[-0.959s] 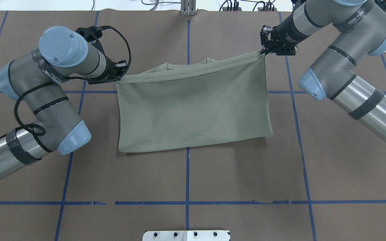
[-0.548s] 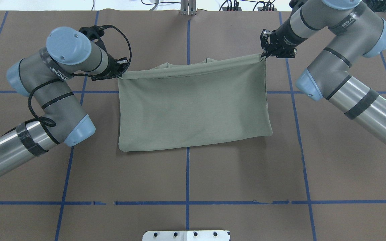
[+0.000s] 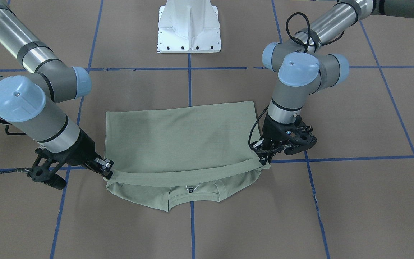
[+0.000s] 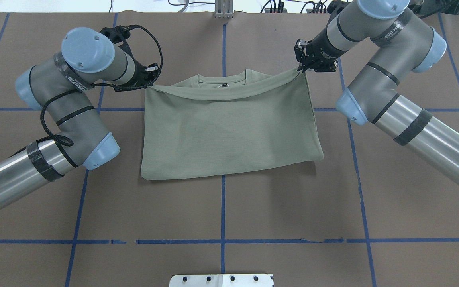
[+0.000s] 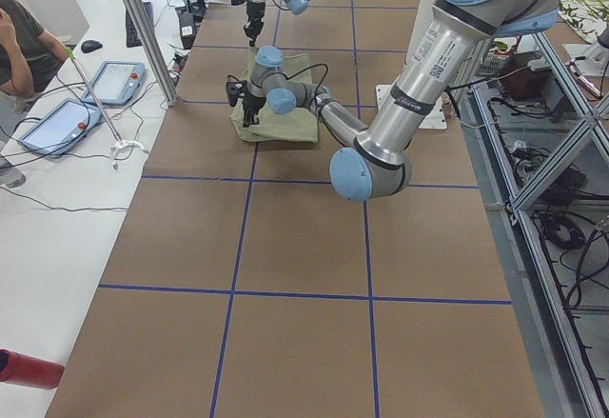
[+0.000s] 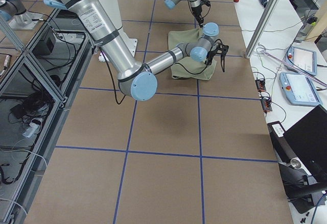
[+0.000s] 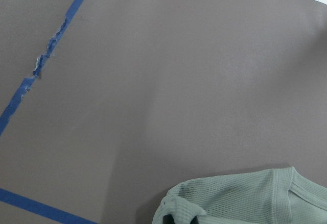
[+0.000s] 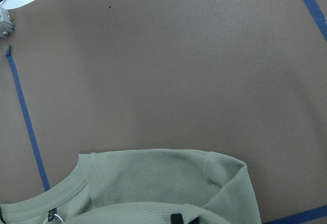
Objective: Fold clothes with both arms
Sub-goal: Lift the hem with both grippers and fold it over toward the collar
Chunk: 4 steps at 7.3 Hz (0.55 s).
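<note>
- The sage-green knit shirt (image 4: 229, 135) lies folded in half on the brown table (image 4: 229, 215), near its middle and a little towards the far side from the robot.
- Its fold line runs along the edge nearest the robot. The loose upper layer reaches back towards the neck.
- The left gripper (image 4: 148, 81) has its fingers pinched narrow on one corner of that upper layer's free edge.
- The right gripper (image 4: 303, 68) has its fingers closed in the same way on the opposite corner.
- Between the two grippers the held edge runs as a slightly sagging band across the shirt's chest.
- The round collar (image 3: 192, 197) and both shoulders show beyond the band, flat on the table, with the dark neck label (image 3: 191, 190) just past the band's middle.
- The left arm (image 4: 74, 119) and the right arm (image 4: 389, 91) both bend inward from the table's sides, wrists angled down at the cloth.
- In the left wrist view, only a bunched shoulder of the shirt shows, at the lower edge.
- Blue tape lines (image 4: 222, 211) mark the table in a grid, one passing under the shirt's middle.
- The white pedestal base (image 3: 189, 28) stands well apart from the shirt, on the robot's side.
</note>
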Motion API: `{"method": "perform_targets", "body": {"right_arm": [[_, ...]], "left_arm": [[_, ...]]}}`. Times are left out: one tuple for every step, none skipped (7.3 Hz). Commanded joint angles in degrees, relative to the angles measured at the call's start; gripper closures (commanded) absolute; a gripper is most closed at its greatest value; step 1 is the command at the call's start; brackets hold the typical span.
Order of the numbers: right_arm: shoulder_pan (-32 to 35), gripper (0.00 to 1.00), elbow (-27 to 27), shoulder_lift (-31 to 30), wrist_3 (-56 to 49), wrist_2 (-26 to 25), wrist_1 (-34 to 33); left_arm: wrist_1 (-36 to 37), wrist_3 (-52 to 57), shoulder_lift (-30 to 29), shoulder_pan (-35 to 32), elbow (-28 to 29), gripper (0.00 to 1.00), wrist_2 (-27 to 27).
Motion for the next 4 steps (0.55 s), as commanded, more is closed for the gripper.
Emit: {"method": "perform_targets", "body": {"right_arm": [[-0.8, 0.0, 0.0, 0.0, 0.0, -1.3, -0.1], [-0.7, 0.0, 0.2, -0.3, -1.8, -0.9, 0.0], [-0.6, 0.0, 0.7, -0.7, -2.3, -0.4, 0.0], [-0.8, 0.0, 2.7, -2.6, -2.3, 1.3, 0.2]], "left_arm": [[0.2, 0.7, -0.3, 0.0, 0.4, 0.01, 0.6], [0.2, 0.8, -0.3, -0.2, 0.3, 0.01, 0.6], [0.2, 0.9, -0.3, -0.2, 0.2, 0.01, 0.4], [0.1, 0.9, -0.2, -0.2, 0.1, 0.01, 0.4]]}}
